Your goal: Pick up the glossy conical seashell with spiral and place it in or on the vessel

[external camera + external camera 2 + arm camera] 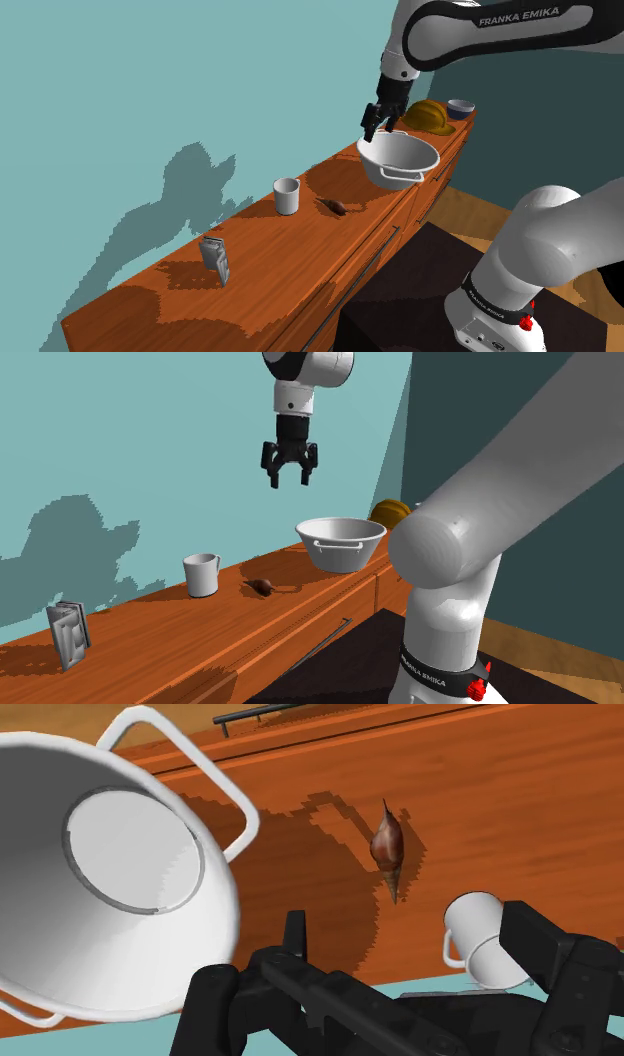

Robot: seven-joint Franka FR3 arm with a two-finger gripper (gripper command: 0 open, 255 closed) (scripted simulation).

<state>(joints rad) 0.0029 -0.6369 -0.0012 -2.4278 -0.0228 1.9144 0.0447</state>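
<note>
black two-finger gripper (290,474) spread wide, pinching nothing, hanging high above the counter (270,262) and beside the vessel (340,547) rather than over it. matt black fingers (295,939) well apart in the wrist view. just below, one smooth white vessel, round and flaring, flat-bottomed, with two thin loop handles. next outward, one seashell (388,844), glossy reddish brown, conical, tapering to a fine tip, lying on its side on the bare counter between the vessel and one plain white mug (287,196), touching neither. further along, one grey ribbed case (215,258) standing upright. past the vessel, one yellow hard hat (428,115) and one small bowl (460,107). polished orange-brown wood grain on the counter. "franka emika" in white on the arm (520,17).
</note>
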